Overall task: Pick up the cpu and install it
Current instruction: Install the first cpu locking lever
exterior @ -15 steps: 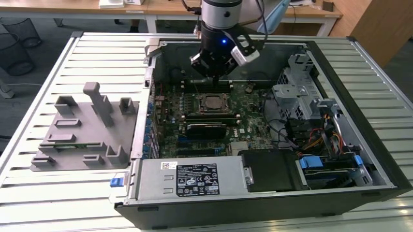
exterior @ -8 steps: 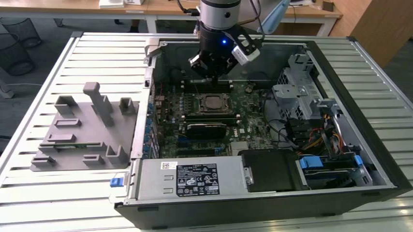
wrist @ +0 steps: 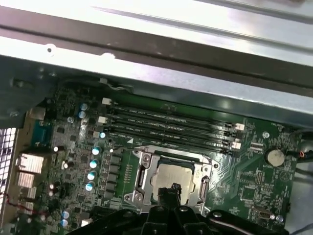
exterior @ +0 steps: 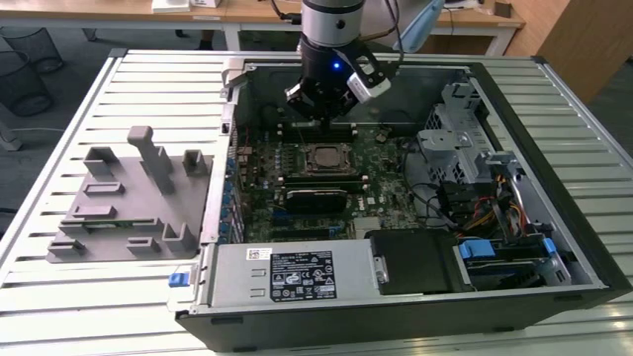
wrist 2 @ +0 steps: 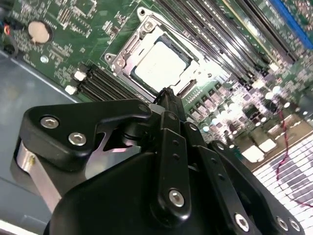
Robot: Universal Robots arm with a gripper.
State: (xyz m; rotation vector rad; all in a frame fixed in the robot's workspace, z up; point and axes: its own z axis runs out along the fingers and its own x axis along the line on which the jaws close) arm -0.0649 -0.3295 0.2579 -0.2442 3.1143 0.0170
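Note:
The cpu [exterior: 324, 157] lies flat in the silver socket frame [wrist: 142, 177] on the green motherboard, its silver-grey top showing in both wrist views [wrist 2: 161, 66] [wrist: 177, 175]. My gripper [exterior: 324, 117] hangs above the board inside the open computer case, a little toward the back wall from the socket. Its black fingers meet in a narrow tip [wrist 2: 166, 94] [wrist: 171, 188] with nothing between them. That tip sits over the near edge of the cpu and is apart from it.
Memory slots [wrist: 166, 127] run beside the socket toward the case's metal back wall [wrist: 146, 58]. A drive cage with cables [exterior: 465, 148] stands at the exterior view's right and a power supply [exterior: 287, 274] at the front. A grey fixture [exterior: 129, 193] lies outside the case.

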